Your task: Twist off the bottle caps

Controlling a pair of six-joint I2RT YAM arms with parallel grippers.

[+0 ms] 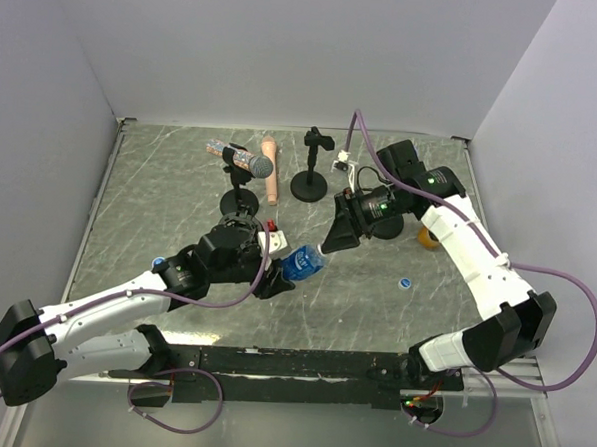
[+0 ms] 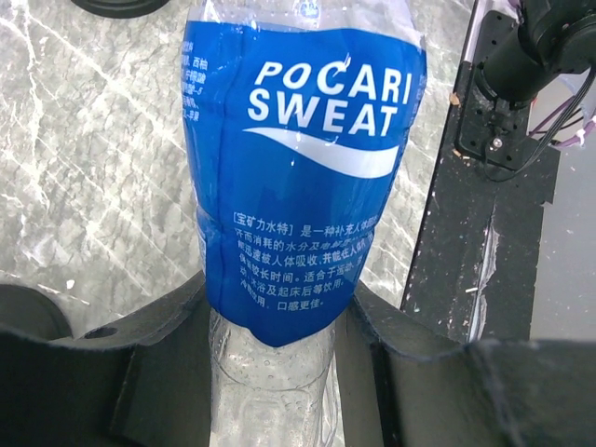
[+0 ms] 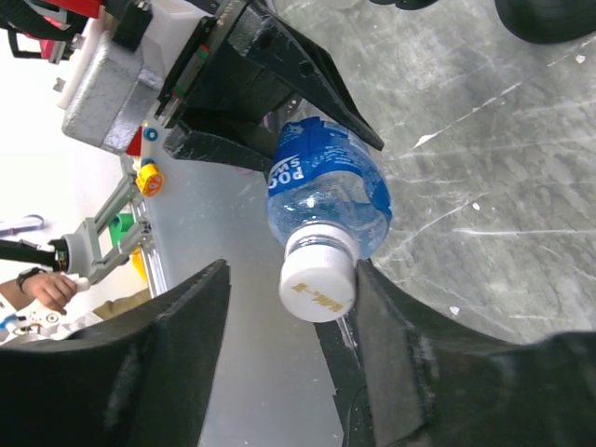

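Observation:
My left gripper [image 1: 276, 274] [image 2: 275, 326] is shut on the lower body of a blue-labelled Pocari Sweat bottle [image 1: 301, 263] [image 2: 303, 158] and holds it tilted above the table. The bottle [image 3: 326, 191] points its white cap [image 3: 318, 279] at my right gripper [image 1: 329, 242] [image 3: 291, 279]. That gripper is open around the cap. Its right finger [image 3: 391, 345] touches the cap's side, and a wide gap separates the left finger [image 3: 177, 345] from it. A loose blue cap [image 1: 404, 283] lies on the table to the right. An orange object [image 1: 430, 238] lies under the right arm.
A microphone with a grey head [image 1: 254, 164] sits in a black stand at the back, with a clear bottle [image 1: 218, 147] beside it. A second black stand [image 1: 310, 174] and a beige stick [image 1: 269, 172] are near them. A black rail [image 1: 291, 363] runs along the near edge.

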